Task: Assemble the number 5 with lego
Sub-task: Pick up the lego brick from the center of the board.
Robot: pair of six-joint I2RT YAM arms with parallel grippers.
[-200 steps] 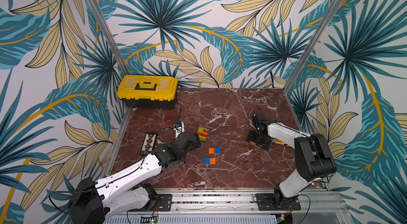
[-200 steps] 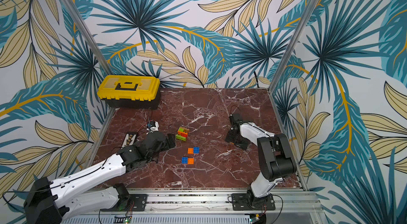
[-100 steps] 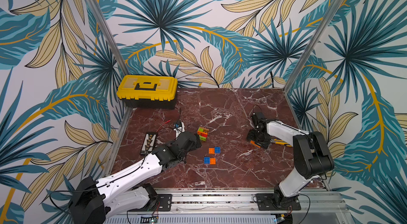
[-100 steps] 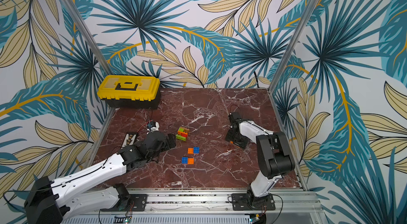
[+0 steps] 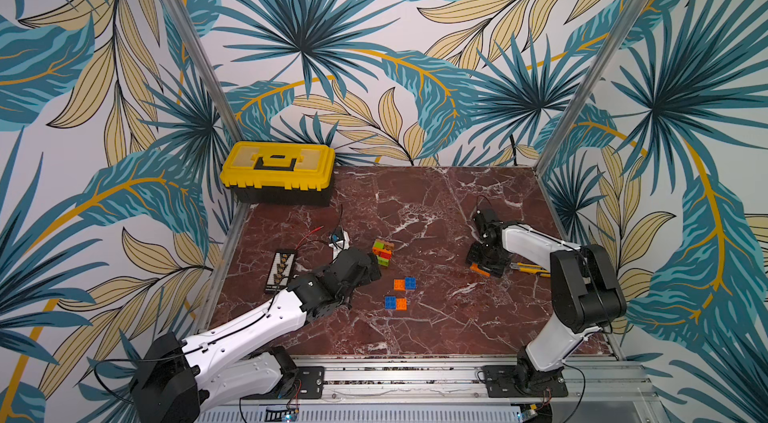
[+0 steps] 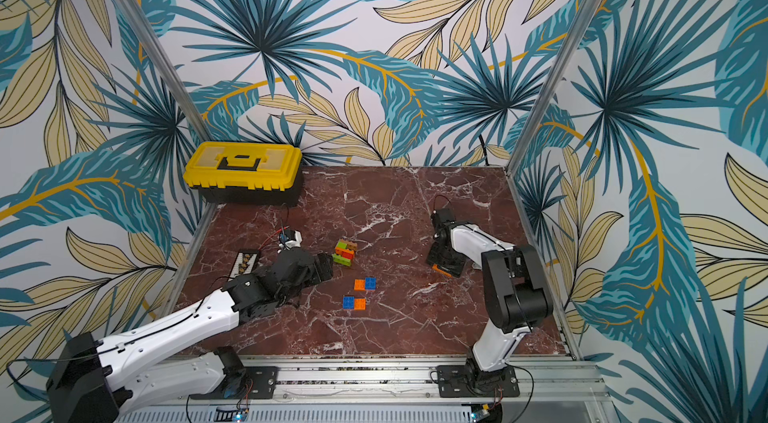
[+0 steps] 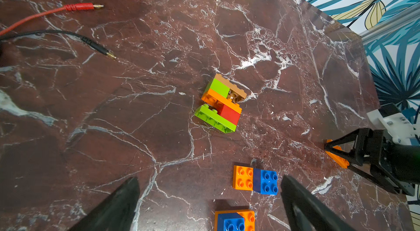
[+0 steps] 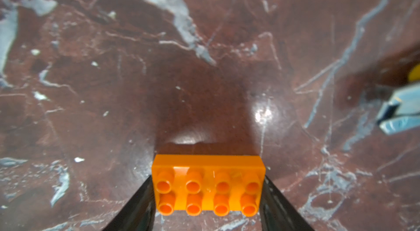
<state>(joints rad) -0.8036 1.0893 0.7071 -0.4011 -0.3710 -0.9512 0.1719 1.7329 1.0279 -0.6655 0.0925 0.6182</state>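
A joined lego cluster of green, orange, red and tan bricks (image 5: 382, 252) (image 6: 345, 252) (image 7: 221, 102) lies mid-table. Two orange-and-blue brick pairs (image 5: 404, 284) (image 5: 395, 303) (image 7: 255, 180) lie nearer the front. My left gripper (image 5: 375, 272) (image 7: 209, 178) hovers open just left of them, holding nothing. At the right, my right gripper (image 5: 484, 266) (image 8: 207, 180) is down on the table. Its jaws press on both ends of an oblong orange brick (image 8: 208, 186) (image 5: 480, 271) (image 7: 338, 159) that rests studs up on the marble.
A yellow toolbox (image 5: 278, 171) stands at the back left. A black strip (image 5: 281, 271) and a small white device with red and black leads (image 7: 79, 7) lie by the left arm. A yellow utility knife (image 5: 530, 270) (image 8: 400, 109) lies right beside the right gripper.
The right gripper's jaws have closed in onto the ends of the orange brick. The left arm and the other bricks have not moved.
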